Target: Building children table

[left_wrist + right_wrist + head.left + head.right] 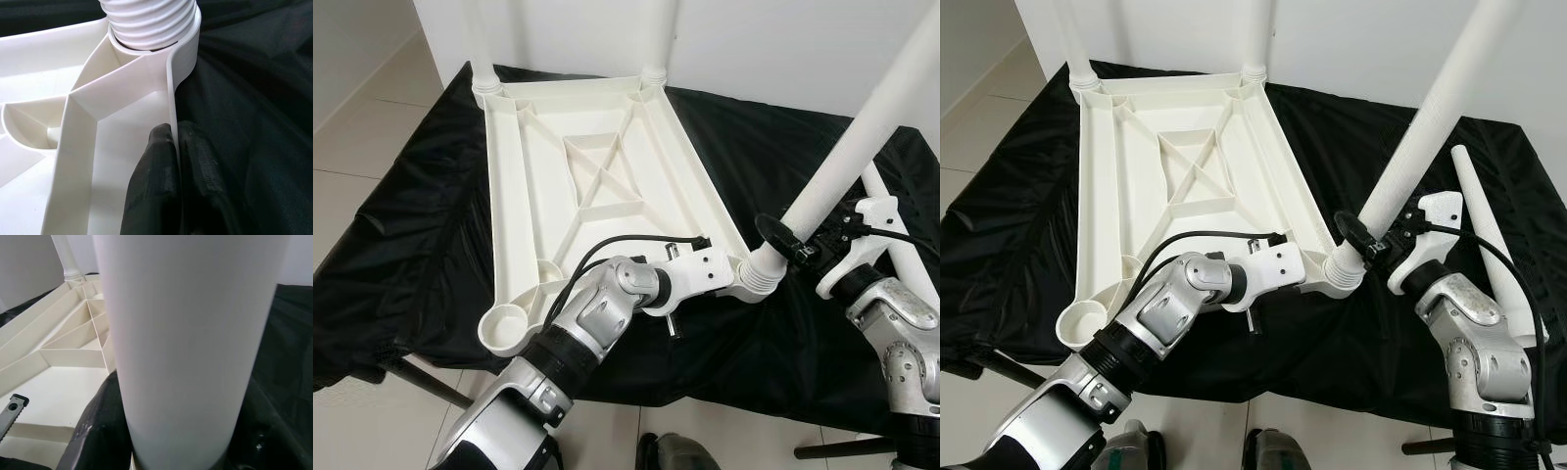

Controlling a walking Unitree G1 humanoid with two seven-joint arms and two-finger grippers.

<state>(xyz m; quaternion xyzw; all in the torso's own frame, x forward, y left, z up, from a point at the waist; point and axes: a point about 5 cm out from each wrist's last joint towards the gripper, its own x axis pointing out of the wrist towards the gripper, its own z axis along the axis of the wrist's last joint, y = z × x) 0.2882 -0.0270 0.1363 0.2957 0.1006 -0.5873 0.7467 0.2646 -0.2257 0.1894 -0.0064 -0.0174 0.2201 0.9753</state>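
Note:
A white plastic tabletop (597, 166) lies upside down on a black cloth, ribs facing up. Two white legs (478, 44) stand in its far corner sockets. A third leg (847, 157) leans out of the near right corner socket (759, 276), and my right gripper (791, 245) is shut on it just above the threaded base. My left gripper (175, 147) is shut on the tabletop's rim (171, 93) beside that socket, one finger on each side of the thin wall. The near left socket (504, 325) holds no leg. A fourth leg (1484, 230) lies on the cloth at the right.
The black cloth (401, 245) covers a low work surface with metal legs over a pale tiled floor (372, 108). A white wall (773, 49) stands behind. The surface's front edge is close to my body.

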